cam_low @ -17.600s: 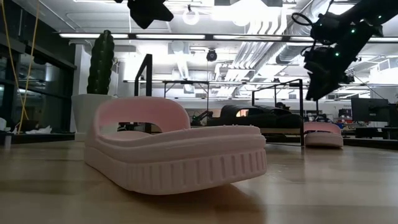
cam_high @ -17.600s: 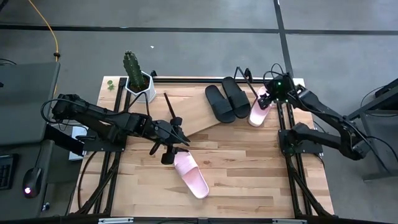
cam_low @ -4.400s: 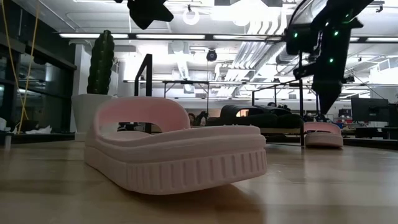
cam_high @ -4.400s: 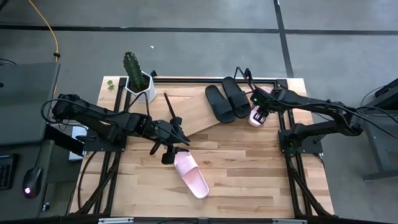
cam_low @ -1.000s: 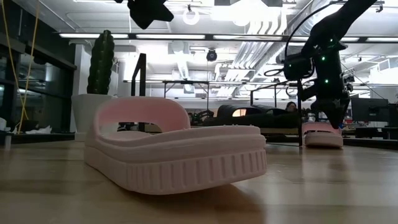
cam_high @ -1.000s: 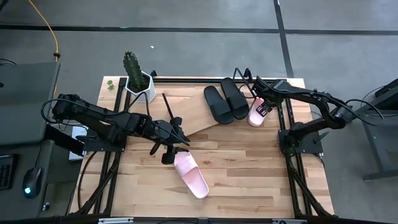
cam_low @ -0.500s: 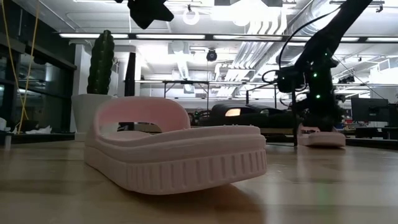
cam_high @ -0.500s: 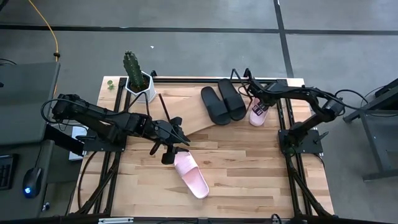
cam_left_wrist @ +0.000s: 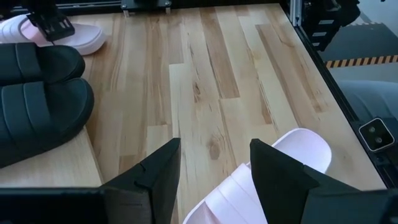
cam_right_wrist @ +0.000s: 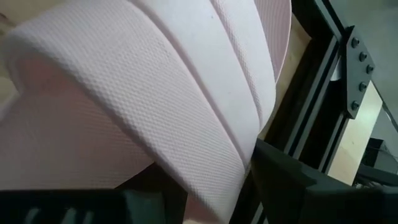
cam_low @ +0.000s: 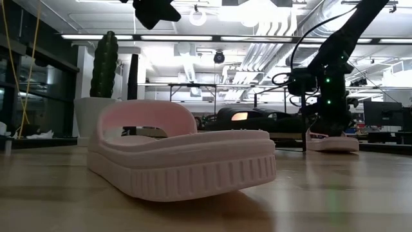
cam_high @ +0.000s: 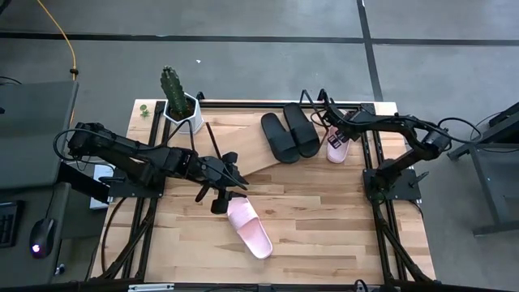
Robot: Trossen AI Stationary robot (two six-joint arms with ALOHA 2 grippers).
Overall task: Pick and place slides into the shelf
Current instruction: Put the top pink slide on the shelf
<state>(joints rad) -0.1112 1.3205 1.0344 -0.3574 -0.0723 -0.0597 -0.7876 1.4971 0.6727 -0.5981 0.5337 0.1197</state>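
Note:
Two black slides [cam_high: 284,134] lie side by side on the slanted wooden shelf [cam_high: 243,146] at the far middle. One pink slide [cam_high: 339,146] lies on the table beside the shelf's right end. My right gripper [cam_high: 333,136] is down on it, open, slanting down, with the strap [cam_right_wrist: 155,81] between its fingers. The other pink slide [cam_high: 249,227] lies sole down near the table's middle. My left gripper [cam_high: 235,174] hangs open above the toe end of this slide [cam_left_wrist: 280,162], touching nothing. My right gripper straddles the pink slide's wide strap from above, slanting down. The one finger that shows [cam_right_wrist: 292,180] lies against the strap's outer edge [cam_right_wrist: 239,168]. The strap hides the other finger. The slide rests flat on the table.
A cactus in a white pot [cam_high: 178,105] stands at the far left corner. A black frame rail [cam_high: 371,162] runs close along the right pink slide. Bare wood lies between the shelf and the near edge, apart from the near pink slide.
My right gripper has come down onto the right pink slide's strap and tipped more steeply downward, shifting a little toward the shelf. The shelf with its two black slides has slid slightly toward the table's left.

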